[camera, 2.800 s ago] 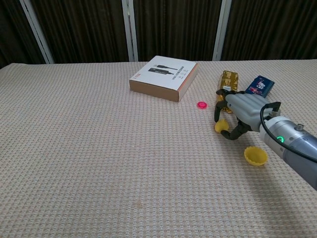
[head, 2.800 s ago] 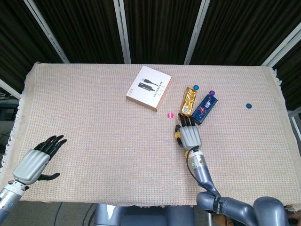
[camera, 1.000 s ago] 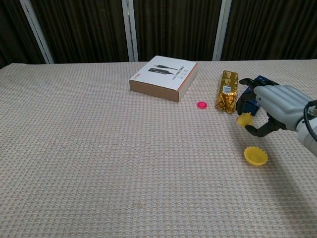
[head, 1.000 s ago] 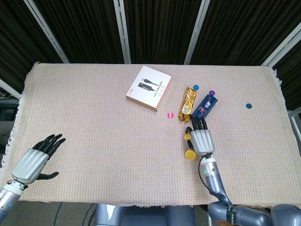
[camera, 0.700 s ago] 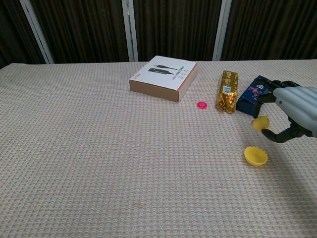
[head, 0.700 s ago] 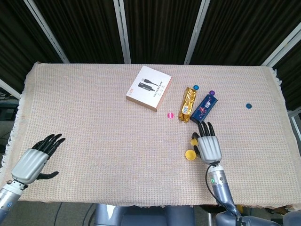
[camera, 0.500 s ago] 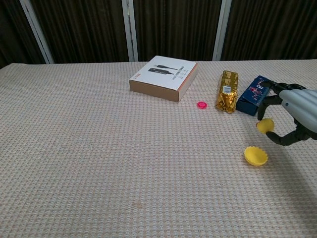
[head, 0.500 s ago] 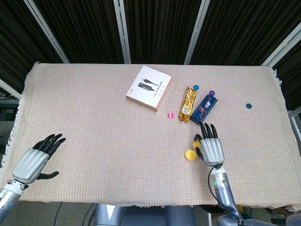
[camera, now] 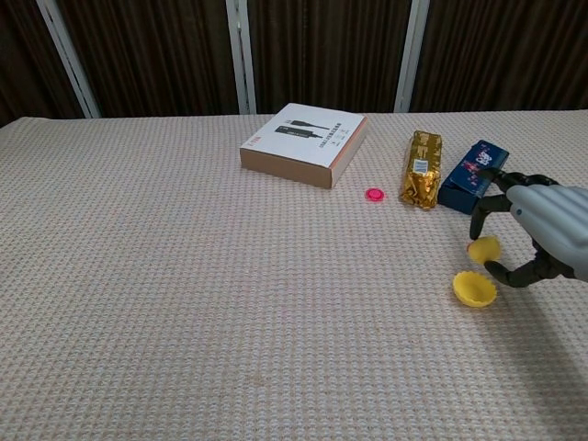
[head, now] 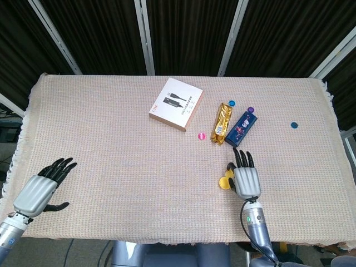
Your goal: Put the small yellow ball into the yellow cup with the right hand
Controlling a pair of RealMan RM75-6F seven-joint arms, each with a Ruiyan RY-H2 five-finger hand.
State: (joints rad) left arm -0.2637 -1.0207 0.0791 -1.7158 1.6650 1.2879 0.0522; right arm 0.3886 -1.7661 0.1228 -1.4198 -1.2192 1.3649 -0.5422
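Note:
The small yellow ball (camera: 483, 247) sits between a finger and the thumb of my right hand (camera: 542, 231), held a little above the table. Just below and slightly left of it lies the yellow cup (camera: 474, 288), a shallow fluted cup, upright on the cloth. In the head view the ball (head: 230, 173) shows at the left edge of the right hand (head: 246, 179), right beside the cup (head: 225, 183). My left hand (head: 41, 192) rests at the near left of the table, fingers spread and holding nothing.
A white box (camera: 305, 142) lies at the back centre. A gold packet (camera: 422, 169) and a blue packet (camera: 469, 173) lie just behind the right hand. A pink disc (camera: 374, 194) sits left of the gold packet. Small discs (head: 294, 125) dot the far right.
My right hand lifted the ball from the cloth, carried it right past the cup, then came back down and left until it was just over the cup. The left hand stayed put.

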